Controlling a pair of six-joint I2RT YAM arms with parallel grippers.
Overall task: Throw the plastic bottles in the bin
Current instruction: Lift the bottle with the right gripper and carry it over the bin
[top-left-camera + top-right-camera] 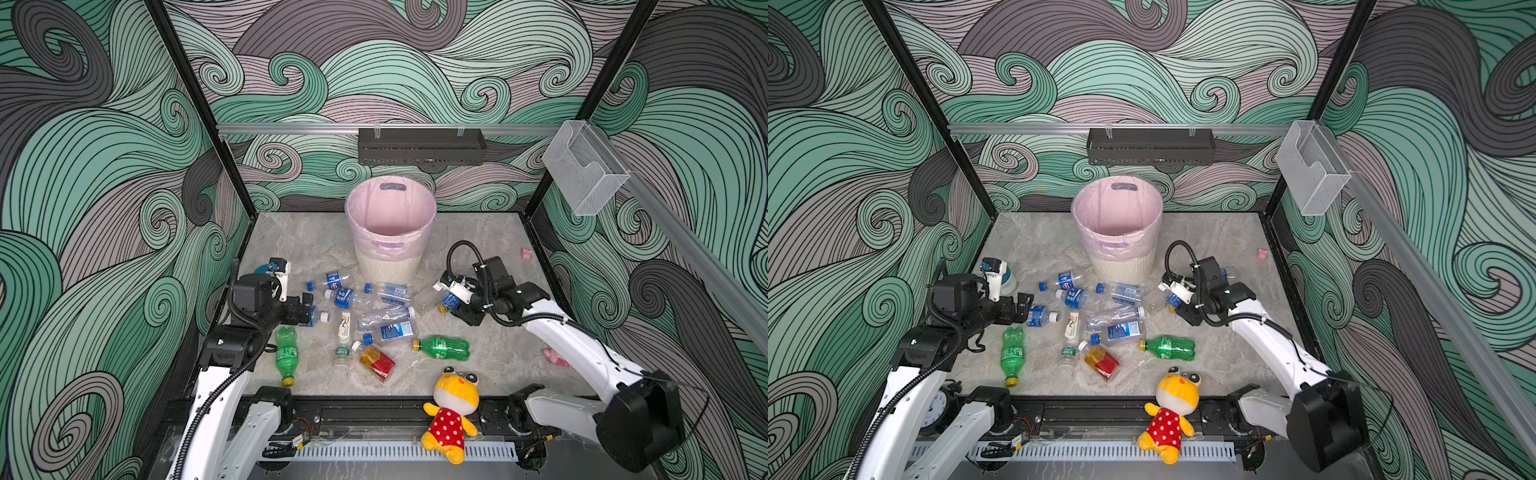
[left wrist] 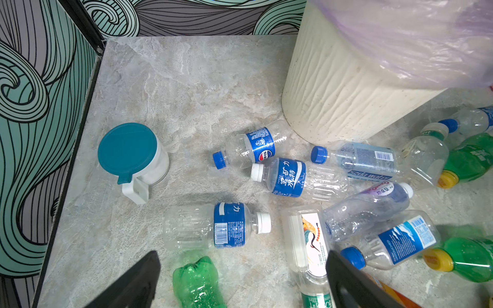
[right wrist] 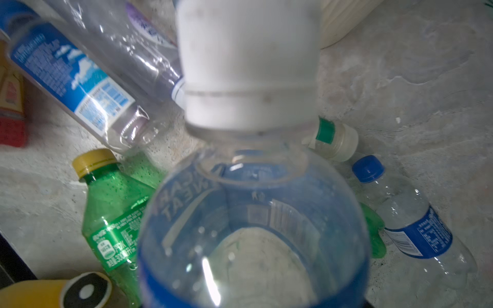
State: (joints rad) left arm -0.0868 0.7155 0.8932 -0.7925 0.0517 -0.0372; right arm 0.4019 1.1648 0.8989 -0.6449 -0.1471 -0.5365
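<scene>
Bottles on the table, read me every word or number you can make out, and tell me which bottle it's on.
"Soda water": blue-capped bottle by the bin.
"UNTOUCHED": square blue-labelled bottle.
"宝矿力水特": white-capped bottle.
"300": green bottle.
Held bottle: lettering blurred.
Other labels, barcodes, fine print: too small to read.

The bin [image 1: 390,232] stands by the worktop's [image 1: 299,241] far edge, bottles [image 1: 397,330] lie scattered before it, and a cup [image 2: 128,149] sits by the left edge.
</scene>
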